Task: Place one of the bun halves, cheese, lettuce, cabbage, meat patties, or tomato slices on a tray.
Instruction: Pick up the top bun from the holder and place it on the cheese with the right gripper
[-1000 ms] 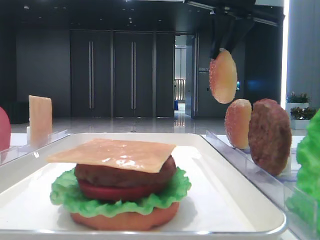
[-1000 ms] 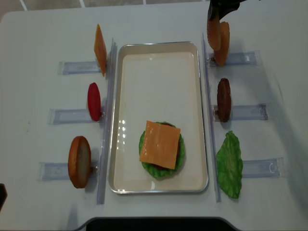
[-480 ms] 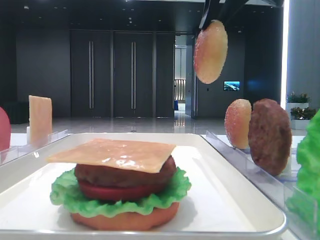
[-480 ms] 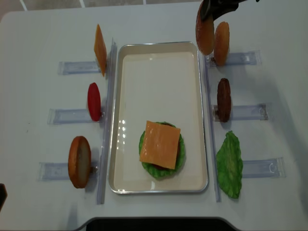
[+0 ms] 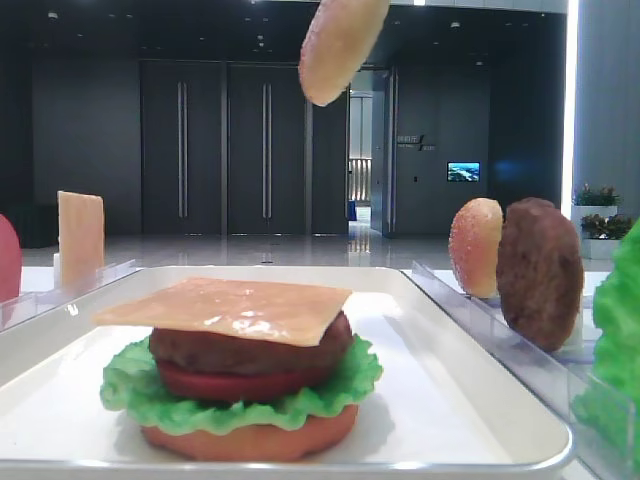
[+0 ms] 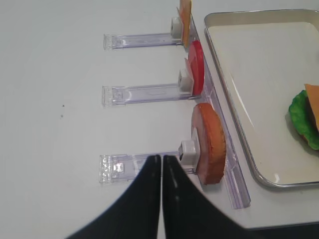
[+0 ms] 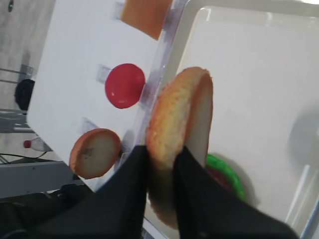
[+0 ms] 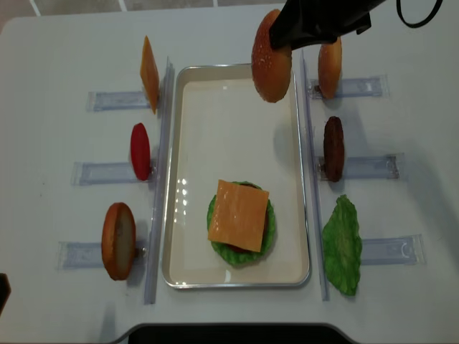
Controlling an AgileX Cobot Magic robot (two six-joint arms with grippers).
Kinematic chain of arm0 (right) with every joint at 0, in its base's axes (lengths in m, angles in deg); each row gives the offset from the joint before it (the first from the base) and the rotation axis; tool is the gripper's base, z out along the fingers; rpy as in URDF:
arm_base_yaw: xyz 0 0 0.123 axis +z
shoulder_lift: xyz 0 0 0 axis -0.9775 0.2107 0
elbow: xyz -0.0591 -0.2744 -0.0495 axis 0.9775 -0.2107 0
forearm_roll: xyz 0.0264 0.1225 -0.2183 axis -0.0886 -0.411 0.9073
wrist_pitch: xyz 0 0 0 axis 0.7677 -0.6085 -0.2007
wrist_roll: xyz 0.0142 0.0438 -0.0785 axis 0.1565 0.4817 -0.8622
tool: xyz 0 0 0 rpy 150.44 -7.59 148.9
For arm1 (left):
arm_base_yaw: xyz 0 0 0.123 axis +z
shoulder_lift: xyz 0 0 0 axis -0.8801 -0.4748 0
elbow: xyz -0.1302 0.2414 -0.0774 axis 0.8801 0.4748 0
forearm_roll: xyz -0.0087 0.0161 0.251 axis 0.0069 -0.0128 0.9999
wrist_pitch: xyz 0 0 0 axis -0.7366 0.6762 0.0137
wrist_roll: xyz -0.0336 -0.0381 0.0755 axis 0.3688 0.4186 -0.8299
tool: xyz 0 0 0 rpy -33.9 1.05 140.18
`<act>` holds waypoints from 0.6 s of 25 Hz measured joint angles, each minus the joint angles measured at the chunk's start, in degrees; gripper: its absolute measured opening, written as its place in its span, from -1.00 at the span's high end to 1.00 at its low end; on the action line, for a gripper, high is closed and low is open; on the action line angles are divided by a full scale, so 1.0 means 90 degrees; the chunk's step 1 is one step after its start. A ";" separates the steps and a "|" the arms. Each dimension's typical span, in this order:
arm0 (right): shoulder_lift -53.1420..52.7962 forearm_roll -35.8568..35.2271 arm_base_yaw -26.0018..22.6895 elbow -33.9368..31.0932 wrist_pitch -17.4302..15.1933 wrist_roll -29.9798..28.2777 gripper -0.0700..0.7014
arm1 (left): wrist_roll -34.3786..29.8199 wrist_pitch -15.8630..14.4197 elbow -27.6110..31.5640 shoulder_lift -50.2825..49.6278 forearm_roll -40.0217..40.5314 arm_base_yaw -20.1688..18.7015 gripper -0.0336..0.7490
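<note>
My right gripper (image 7: pixel 160 149) is shut on the pale tan sesame bun top (image 8: pixel 271 56), pinching it on edge. It hangs in the air above the far right part of the white tray (image 8: pixel 229 122), and shows at the top of the low front view (image 5: pixel 340 45). On the tray's near half stands a stack: flat bottom bun (image 5: pixel 250 440), lettuce (image 5: pixel 335 392), tomato slice (image 5: pixel 235 384), meat patty (image 5: pixel 250 348) and a cheese slice (image 8: pixel 239 213) on top. My left gripper (image 6: pixel 162 158) is shut and empty, high above the table beside the left rack.
Clear slotted racks flank the tray. The left ones hold a cheese slice (image 8: pixel 148 74), a tomato slice (image 8: pixel 140 150) and a bun half (image 8: pixel 118 240). The right ones hold an orange bun half (image 8: pixel 330 66), a patty (image 8: pixel 333 148) and a lettuce leaf (image 8: pixel 341 245).
My right gripper has carried the bun top up and leftward, from beside the right rack's orange bun half to over the tray's far end. The left gripper has not moved.
</note>
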 joint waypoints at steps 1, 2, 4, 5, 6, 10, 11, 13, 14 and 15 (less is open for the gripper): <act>-0.0063 -0.0243 0.0000 -0.0184 0.0065 -0.0209 0.51 | 0.0000 0.0000 0.0000 0.0000 0.0000 0.0000 0.91; -0.0137 -0.0575 0.0000 -0.0465 0.0130 -0.0498 0.51 | 0.0000 0.0000 0.0000 0.0000 0.0000 0.0000 0.91; -0.0268 -0.1256 0.0000 -0.0928 0.0246 -0.1060 0.51 | 0.0000 0.0000 0.0000 0.0000 0.0000 0.0000 0.91; -0.0331 -0.1616 0.0000 -0.1126 0.0296 -0.1357 0.51 | 0.0000 0.0000 0.0000 0.0000 0.0000 0.0000 0.91; -0.0374 -0.1910 0.0000 -0.1354 0.0337 -0.1600 0.51 | 0.0000 0.0000 0.0000 0.0000 0.0000 0.0000 0.91; -0.0414 -0.3031 0.0053 -0.2134 0.0451 -0.2628 0.51 | 0.0000 0.0000 0.0000 0.0000 0.0000 0.0000 0.91; -0.0414 -0.3226 0.0083 -0.2294 0.0458 -0.2827 0.51 | 0.0000 0.0000 0.0000 0.0000 0.0000 0.0000 0.91; -0.0414 -0.3636 0.0159 -0.2637 0.0462 -0.3248 0.52 | 0.0000 0.0000 0.0000 0.0000 0.0000 0.0000 0.91; -0.0414 -0.3803 0.0197 -0.2817 0.0462 -0.3458 0.52 | 0.0000 0.0000 0.0000 0.0000 0.0000 0.0000 0.91; -0.0414 -0.4035 0.0219 -0.3001 0.0465 -0.3701 0.53 | 0.0000 0.0000 0.0000 0.0000 0.0000 0.0000 0.91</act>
